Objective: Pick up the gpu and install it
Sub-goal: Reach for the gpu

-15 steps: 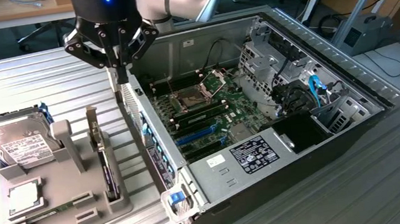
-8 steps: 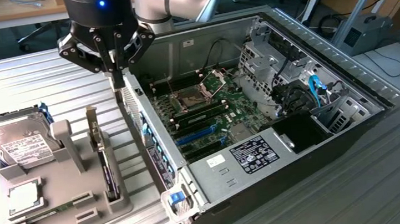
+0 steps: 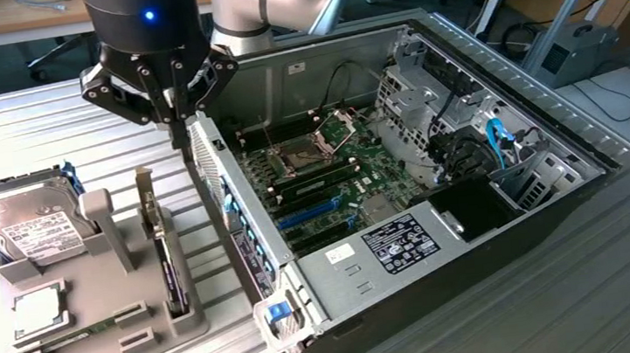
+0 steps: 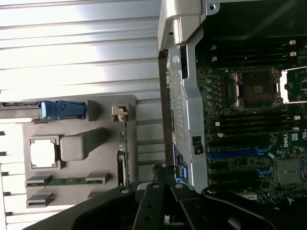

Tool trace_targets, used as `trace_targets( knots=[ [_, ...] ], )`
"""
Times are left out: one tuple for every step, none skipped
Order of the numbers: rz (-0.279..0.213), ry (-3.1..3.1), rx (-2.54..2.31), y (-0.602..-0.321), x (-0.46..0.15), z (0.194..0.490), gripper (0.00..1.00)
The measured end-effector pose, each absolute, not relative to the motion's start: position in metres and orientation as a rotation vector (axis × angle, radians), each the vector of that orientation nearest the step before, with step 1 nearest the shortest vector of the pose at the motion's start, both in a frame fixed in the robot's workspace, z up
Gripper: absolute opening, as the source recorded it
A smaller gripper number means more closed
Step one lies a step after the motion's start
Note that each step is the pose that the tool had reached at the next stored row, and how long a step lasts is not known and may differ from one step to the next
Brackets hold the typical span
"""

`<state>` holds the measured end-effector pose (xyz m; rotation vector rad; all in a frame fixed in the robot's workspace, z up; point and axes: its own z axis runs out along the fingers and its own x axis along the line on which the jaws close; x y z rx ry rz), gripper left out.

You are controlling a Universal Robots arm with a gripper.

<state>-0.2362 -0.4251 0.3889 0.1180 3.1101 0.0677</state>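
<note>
Black pincer (image 3: 177, 128) clenched empty, the gpu (image 3: 161, 254) standing below it in its holder (image 3: 110, 233) (untouched, I think); approach step, and a grasp needs opened jaws.

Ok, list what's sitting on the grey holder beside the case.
On the grey holder: a hard drive, the gpu standing on edge, a square silver chip, a green memory stick. The gpu's lower edge is hidden in its slot.

Gpu (image 3: 163, 263) edge-on in gray holder (image 3: 93, 292); face prob. mostly hidden.
</note>
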Motion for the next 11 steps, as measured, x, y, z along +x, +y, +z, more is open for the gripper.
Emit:
trace_targets(
  knots=[
    [0.068,3.110,0.118,-0.426,-0.237,0.389,0.11],
    [0.068,3.110,0.118,-0.427,-0.238,0.389,0.11],
    [0.068,3.110,0.118,-0.428,-0.239,0.388,0.11],
    [0.068,3.110,0.118,-0.429,-0.240,0.388,0.11],
    [0.068,3.110,0.118,-0.430,-0.240,0.388,0.11],
    [0.068,3.110,0.118,-0.431,-0.241,0.388,0.11],
    [0.068,3.110,0.118,-0.432,-0.242,0.388,0.11],
    [0.068,3.110,0.118,-0.433,-0.243,0.388,0.11],
    [0.068,3.110,0.118,-0.434,-0.244,0.388,0.11],
    [0.068,3.110,0.118,-0.435,-0.245,0.388,0.11],
    [0.068,3.110,0.118,-0.436,-0.246,0.387,0.11]
  ],
)
